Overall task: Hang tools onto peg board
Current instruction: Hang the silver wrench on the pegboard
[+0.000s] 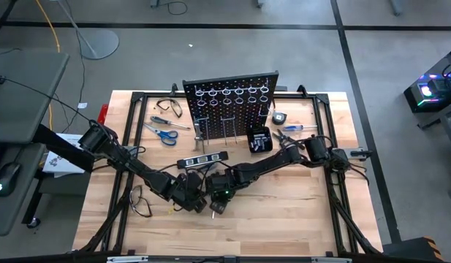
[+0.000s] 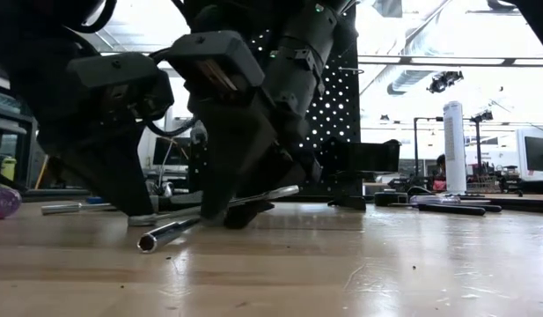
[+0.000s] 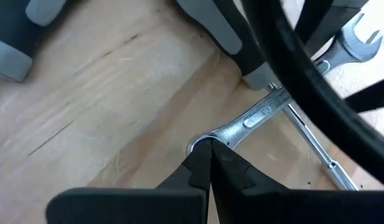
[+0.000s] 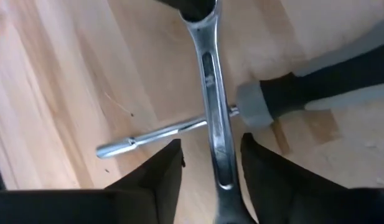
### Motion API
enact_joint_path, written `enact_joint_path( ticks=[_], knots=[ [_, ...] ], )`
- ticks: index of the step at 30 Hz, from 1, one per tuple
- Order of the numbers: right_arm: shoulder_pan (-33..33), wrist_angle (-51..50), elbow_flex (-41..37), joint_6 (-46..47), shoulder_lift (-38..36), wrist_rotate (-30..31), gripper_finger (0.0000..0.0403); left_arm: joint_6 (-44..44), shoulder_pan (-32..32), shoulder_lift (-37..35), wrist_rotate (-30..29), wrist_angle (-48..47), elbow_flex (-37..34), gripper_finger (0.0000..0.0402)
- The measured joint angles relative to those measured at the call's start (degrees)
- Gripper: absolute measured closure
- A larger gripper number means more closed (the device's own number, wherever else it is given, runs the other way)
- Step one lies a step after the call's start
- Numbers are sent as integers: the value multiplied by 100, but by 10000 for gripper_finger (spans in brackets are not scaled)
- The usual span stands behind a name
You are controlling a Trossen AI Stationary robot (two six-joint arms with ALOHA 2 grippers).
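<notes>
A silver wrench point(image 4: 211, 81) lies on the wooden table near its middle, crossing the thin shaft point(image 4: 160, 132) of a grey/black-handled driver point(image 4: 304, 93). My left gripper point(image 3: 208, 157) is shut on the wrench's ring end. My right gripper point(image 4: 210, 168) is open, with one finger on either side of the wrench's shank, and I see no touch. In the high view both grippers meet point(image 1: 210, 197) in front of the black peg board point(image 1: 232, 102). In the low view the wrench point(image 2: 253, 195) slants up to the right over the driver's socket tip point(image 2: 150, 242). My left gripper has the wrench's ring end point(image 3: 220, 134) at the free ends of its shut fingers, which cover part of the ring. The fingers slant down and stand steeply to the wrench. The wrench's shank rests across the driver's shaft point(image 3: 316, 146), and its open end point(image 3: 360, 40) points away.
Blue-handled scissors point(image 1: 164, 134), a blue screwdriver point(image 1: 170, 122) and clear glasses point(image 1: 169, 107) lie left of the board. A small black box point(image 1: 259, 139) and another screwdriver point(image 1: 298, 128) lie to its right. A black bar point(image 1: 203, 159) lies before it. Bare wood stretches toward the near edge.
</notes>
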Motion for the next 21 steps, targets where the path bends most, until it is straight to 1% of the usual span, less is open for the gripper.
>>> enact_joint_path(
  ticks=[5, 9, 12, 16, 18, 19, 21],
  knots=[
    [1, -257, -4, -184, 2, 193, 306, 7, 45, 2, -22, -8, -1, 402],
    [-1, -291, -14, -486, 11, 228, 377, 34, 68, 15, -174, 36, -8, 401],
    [0, -313, -20, -532, -12, 245, 382, 75, 75, 2, -211, 40, 16, 401],
    [46, -480, -48, -737, -160, 292, 382, 508, 107, -121, -53, 22, 191, 401],
    [81, -870, -70, -862, -297, 313, 386, 757, 108, -264, 85, -118, 276, 401],
    [105, -1144, -86, -950, -365, 309, 397, 872, 101, -352, 158, -168, 287, 401],
    [153, -1398, -93, -1128, -476, 367, 402, 1018, 103, -535, 271, -205, 350, 401]
  ],
)
